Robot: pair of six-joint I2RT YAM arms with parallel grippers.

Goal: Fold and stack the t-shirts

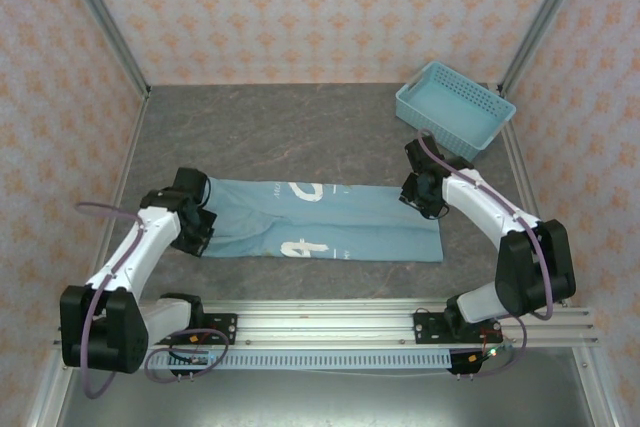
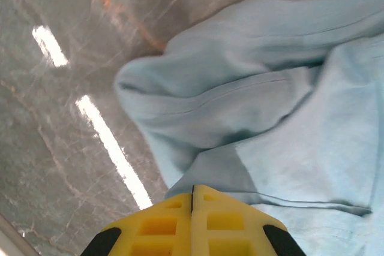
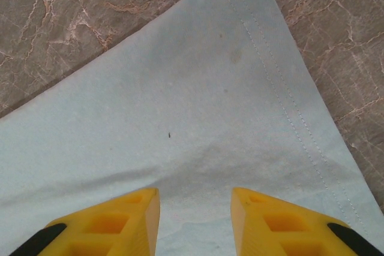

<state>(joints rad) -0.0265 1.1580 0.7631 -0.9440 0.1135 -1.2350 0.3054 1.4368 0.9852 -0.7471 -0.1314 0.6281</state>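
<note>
From above, the teal t-shirt (image 1: 330, 219) lies on the grey table (image 1: 270, 132) as a long strip with white lettering (image 1: 300, 192) facing up. The left gripper (image 1: 195, 222) is at its left end and the right gripper (image 1: 425, 192) at its right end. A light-blue basket (image 1: 455, 112) sits in the far right corner.

In the left wrist view, the yellow fingers (image 2: 162, 232) are pressed together at the edge of bunched, creased cloth. Whether any cloth is caught between them cannot be told.

In the right wrist view, the fingers (image 3: 114, 220) stand apart over the flat, stitched hem corner, holding nothing.
</note>
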